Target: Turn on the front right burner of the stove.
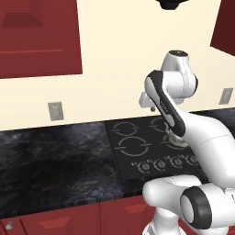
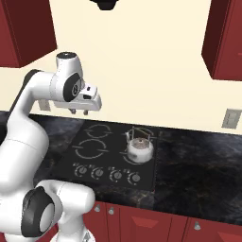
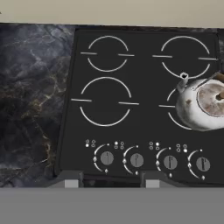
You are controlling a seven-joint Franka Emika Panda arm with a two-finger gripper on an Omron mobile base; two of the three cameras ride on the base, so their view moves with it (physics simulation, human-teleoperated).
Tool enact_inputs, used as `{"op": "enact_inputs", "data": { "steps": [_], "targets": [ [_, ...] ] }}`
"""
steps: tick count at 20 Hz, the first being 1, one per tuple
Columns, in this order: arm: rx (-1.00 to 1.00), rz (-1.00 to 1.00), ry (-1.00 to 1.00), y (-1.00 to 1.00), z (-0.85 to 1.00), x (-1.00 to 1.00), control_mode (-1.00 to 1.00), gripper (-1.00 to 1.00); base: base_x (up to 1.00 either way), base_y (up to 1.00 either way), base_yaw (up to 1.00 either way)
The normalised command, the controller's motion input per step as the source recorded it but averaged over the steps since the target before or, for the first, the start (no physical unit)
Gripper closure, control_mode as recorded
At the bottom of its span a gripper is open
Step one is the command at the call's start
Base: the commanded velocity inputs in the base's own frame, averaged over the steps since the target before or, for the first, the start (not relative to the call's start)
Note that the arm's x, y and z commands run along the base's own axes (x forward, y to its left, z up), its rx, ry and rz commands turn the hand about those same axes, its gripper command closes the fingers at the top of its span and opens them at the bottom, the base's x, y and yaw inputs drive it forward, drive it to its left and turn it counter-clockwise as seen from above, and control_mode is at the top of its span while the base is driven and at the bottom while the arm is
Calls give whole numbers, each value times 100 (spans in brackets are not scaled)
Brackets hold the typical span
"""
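Two small dark fingertips of the gripper [image 3: 109, 179] rise at the bottom of the hand view, set well apart with open space between them; they hold nothing and touch nothing, hanging in the air above the stove's near edge. From the right base camera the gripper [image 2: 79, 112] shows as two short stubs under the white hand, high over the left side of the cooktop.

Nearest below the fingers lies the row of four round knobs [image 3: 154, 161], grey discs with darker rims, each ringed by a thin white arc and small dot marks. They sit along the front strip of the stove [image 3: 144, 118], a flat, glossy black glass slab with rounded corners.

Beyond the knobs come the four cooking zones, drawn as thin broken white arcs. The front right burner [image 3: 175, 114] is largely covered by a kettle [image 3: 202, 104], a squat, rounded white pot with brown mottling, a small spout and a thin wire handle; it stands upright on that zone. In the right base view the same kettle [image 2: 140, 149] sits at the stove's right front.

Around the stove spreads the counter [image 3: 30, 100], dark polished stone veined in grey and amber. Farther back stands a plain cream wall [image 2: 156, 71], with red cabinets [image 1: 36, 36] above.
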Motion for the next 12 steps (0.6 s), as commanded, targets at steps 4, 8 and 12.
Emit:
{"op": "enact_inputs", "data": {
  "steps": [4, 8, 12],
  "targets": [
    [-3, 0, 1, -9, -19, 0, -100, -100, 0, 0, 0],
    [2, 0, 0, -91, -42, -5, -100, -100, 0, 0, 0],
    [1, 0, 4, -99, -57, 0, -100, -100, 0, 0, 0]
  ]
}}
